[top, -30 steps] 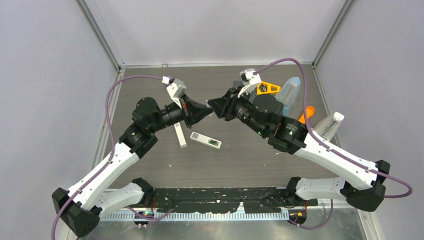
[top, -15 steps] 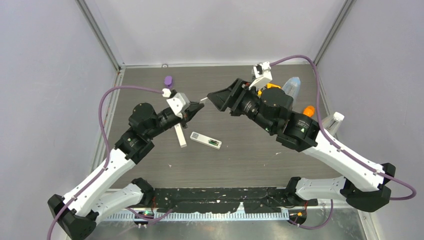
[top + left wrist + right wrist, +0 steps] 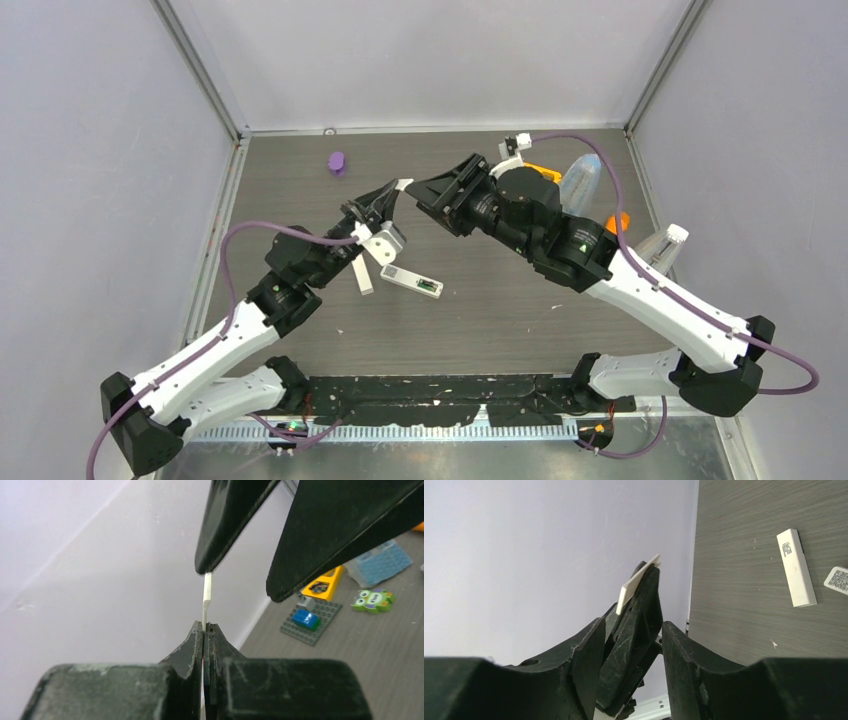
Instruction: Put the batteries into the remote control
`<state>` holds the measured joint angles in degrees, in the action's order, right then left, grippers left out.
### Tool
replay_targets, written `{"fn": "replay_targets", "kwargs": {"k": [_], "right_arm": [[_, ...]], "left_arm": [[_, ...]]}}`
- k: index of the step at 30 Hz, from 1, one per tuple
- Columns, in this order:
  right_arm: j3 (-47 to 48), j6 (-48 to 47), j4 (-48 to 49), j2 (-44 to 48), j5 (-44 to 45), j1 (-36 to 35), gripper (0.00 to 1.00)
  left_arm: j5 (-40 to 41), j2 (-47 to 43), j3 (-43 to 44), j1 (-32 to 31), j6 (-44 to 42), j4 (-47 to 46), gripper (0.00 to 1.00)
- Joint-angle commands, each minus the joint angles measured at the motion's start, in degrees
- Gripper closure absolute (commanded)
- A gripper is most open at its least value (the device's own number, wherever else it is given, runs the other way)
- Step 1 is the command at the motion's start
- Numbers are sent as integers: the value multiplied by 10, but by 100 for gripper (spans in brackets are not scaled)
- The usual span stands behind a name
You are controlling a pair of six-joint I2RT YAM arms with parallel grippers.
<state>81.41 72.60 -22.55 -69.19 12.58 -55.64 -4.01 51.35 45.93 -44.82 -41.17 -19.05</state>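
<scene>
My left gripper (image 3: 388,197) is raised over the table's middle and shut on a thin white flat piece (image 3: 403,185), seen edge-on in the left wrist view (image 3: 206,592). My right gripper (image 3: 424,192) is open, its fingers (image 3: 227,525) on either side of that piece's tip. In the right wrist view the left gripper and the piece (image 3: 636,580) stand between my right gripper's fingers (image 3: 634,625). A white remote (image 3: 411,281) with one end open lies on the table, a long white bar (image 3: 360,270) beside it. No loose batteries show.
A purple object (image 3: 337,161) lies at the back left. An orange part (image 3: 540,172), a clear bottle (image 3: 583,180), an orange toy (image 3: 618,222) and a white-capped bottle (image 3: 668,240) stand behind the right arm. A grey baseplate with a blue brick (image 3: 306,620) and a green toy (image 3: 372,600) lie far right.
My left gripper has risen and turned upward toward the back with the white piece. My right gripper has opened wider and now straddles the piece's tip. The purple object is uncovered.
</scene>
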Motion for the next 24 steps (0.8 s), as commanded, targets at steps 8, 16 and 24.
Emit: {"fn": "replay_targets", "kwargs": {"k": [8,16,24], "right_arm": [[3,59,19,-7,24,7,56],[-31,49,75,13,34,11,54],[-32,55,70,-12,27,17,65]], "left_arm": [[-10,5,-17,-18,-118,-98,100],[-9,17,-21,-18,-137,-102,100],[-13,17,-30,-19,-140,-110,100]]}}
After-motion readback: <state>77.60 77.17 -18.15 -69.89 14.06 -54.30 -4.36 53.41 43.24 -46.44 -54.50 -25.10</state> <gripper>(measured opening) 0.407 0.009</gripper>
